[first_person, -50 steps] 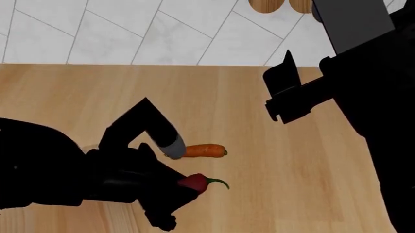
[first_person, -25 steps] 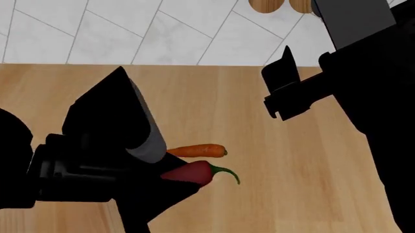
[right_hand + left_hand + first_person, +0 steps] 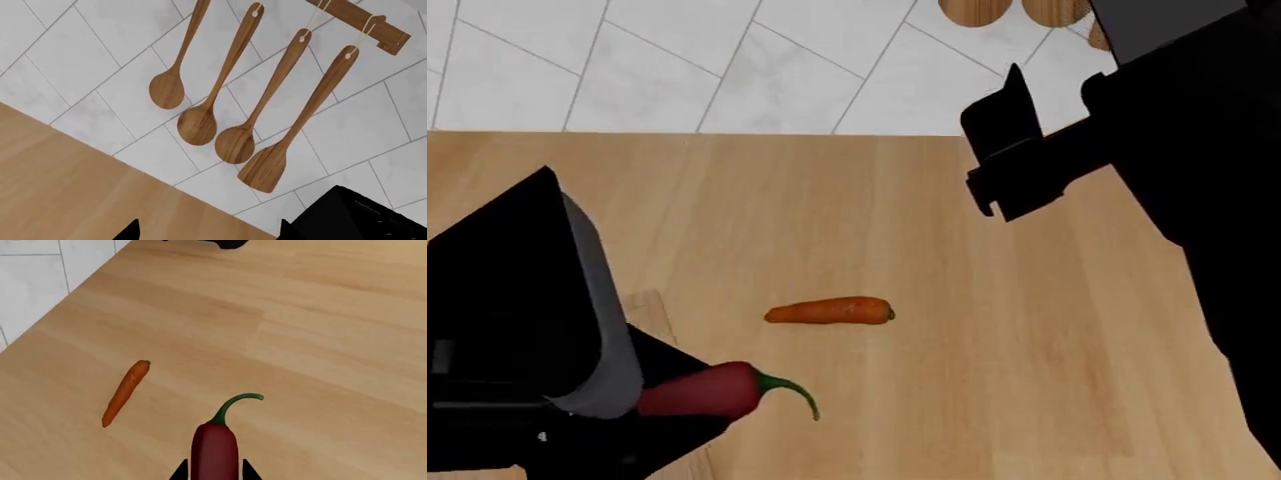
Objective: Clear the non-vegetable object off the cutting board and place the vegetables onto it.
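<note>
Wooden table (image 3: 988,330) fills the frame; the left hand (image 3: 213,474) grips the chili pepper (image 3: 701,392) at lower left, the carrot (image 3: 829,312) lying apart at centre. The right wrist view shows hanging wooden spoons (image 3: 230,95); the right hand (image 3: 207,231) looks open.

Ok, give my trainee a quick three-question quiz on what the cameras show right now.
1. True or false: the chili pepper lies loose on the counter.
2. Which vegetable is not held? A. carrot B. chili pepper
3. The right wrist view faces the wall; what hangs there?

Key: 1. False, the left gripper holds it. 2. A; it lies on the wooden counter. 3. Wooden utensils. The right gripper looks open.
</note>
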Controlling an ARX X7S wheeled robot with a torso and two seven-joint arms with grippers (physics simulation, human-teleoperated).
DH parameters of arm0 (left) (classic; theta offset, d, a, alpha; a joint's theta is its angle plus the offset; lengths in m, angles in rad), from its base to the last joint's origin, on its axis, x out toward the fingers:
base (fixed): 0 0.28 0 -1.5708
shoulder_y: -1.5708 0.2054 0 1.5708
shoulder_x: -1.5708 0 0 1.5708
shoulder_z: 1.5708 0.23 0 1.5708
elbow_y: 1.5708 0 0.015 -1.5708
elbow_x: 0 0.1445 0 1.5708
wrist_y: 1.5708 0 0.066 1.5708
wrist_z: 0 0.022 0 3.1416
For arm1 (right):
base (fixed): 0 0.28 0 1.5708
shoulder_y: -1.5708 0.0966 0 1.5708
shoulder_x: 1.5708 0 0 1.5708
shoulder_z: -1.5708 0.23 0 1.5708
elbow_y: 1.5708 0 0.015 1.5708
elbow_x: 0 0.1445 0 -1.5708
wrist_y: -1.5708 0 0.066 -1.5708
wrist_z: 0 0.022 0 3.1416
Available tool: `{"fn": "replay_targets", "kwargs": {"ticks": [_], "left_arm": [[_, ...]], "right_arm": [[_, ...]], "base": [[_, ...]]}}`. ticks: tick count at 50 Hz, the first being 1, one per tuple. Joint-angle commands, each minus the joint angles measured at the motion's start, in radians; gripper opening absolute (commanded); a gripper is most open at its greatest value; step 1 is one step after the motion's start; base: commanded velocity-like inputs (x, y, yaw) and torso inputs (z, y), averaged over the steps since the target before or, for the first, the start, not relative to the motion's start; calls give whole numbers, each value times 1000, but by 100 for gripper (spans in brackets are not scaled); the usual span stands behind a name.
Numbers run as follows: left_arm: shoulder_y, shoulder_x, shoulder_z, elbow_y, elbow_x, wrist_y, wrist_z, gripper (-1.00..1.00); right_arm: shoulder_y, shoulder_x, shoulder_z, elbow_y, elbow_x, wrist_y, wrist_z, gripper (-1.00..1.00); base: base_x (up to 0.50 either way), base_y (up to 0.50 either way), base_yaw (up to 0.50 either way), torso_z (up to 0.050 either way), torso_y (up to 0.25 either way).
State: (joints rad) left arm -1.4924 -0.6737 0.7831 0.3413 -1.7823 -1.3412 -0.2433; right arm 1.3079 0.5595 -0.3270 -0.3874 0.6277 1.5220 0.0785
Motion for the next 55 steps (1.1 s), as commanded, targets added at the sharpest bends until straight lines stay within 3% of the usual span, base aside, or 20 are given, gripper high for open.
{"fn": "replay_targets", "kwargs": {"ticks": [1,10,24,32,43,50,51,55], "left_arm": [[-23,-83,30,75,-162,-24,-112,-100],[-7,-187,77,163,-301,7,-218,-100],[53,-282,109,250,-350,39,-276,-100],[121,-308,96,276,-294,54,-247,-100],[220,-296,73,228,-96,61,-143,-100],[247,-294,80,242,-78,74,-139,-100],[245,-294,81,241,-84,76,-144,100],[232,-291,84,247,-97,74,-154,100]], "right_arm": [[33,5,-12,19,15,-8,7,100],[33,0,-14,16,28,-12,22,100],[29,0,-24,30,37,-40,29,100],[28,1,-24,31,45,-40,36,100],[29,3,-22,25,59,-31,48,100],[23,11,-11,15,76,-26,60,100],[21,11,-9,13,78,-25,62,100],[19,13,-5,10,84,-23,69,100]], "base": [[0,0,0,0,0],[0,0,0,0,0],[0,0,0,0,0],[0,0,0,0,0],[0,0,0,0,0],[0,0,0,0,0],[0,0,0,0,0],[0,0,0,0,0]]}}
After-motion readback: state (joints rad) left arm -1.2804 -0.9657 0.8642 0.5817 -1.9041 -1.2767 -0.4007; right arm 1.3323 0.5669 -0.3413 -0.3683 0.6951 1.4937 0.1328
